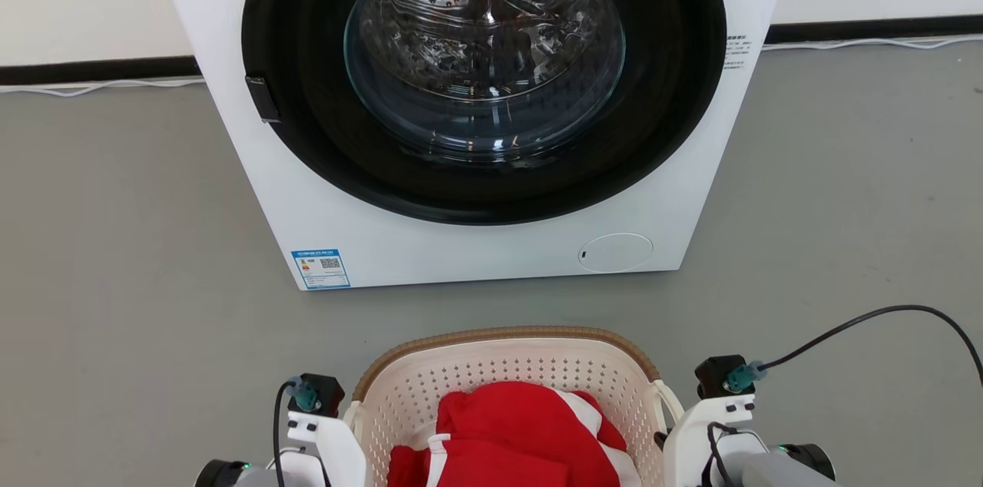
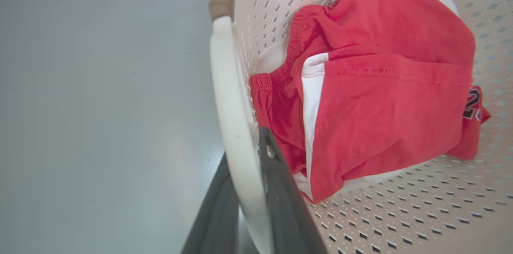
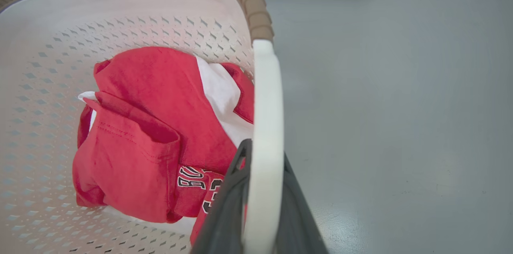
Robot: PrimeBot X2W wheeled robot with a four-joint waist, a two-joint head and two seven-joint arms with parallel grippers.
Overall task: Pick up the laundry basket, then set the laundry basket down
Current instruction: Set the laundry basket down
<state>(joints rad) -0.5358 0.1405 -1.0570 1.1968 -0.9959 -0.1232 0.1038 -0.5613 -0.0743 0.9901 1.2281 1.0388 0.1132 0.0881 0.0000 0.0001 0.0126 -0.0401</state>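
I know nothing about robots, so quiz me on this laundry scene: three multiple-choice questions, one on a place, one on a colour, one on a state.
1. Where is the laundry basket relative to the washing machine?
A. On top of it
B. In front of its door, nearer the robot
C. Behind it

2. What is the main colour of the clothing in the basket?
A. Blue
B. Green
C. Red

3. What are the left fingers and right fingers doing?
A. Closed around the basket's white handles
B. Spread wide above the floor
C. Pinching the clothing

1 B: the head view shows the basket between machine and robot.
2 C: red cloth with white trim lies inside.
3 A: each wrist view shows a handle between two dark fingers.
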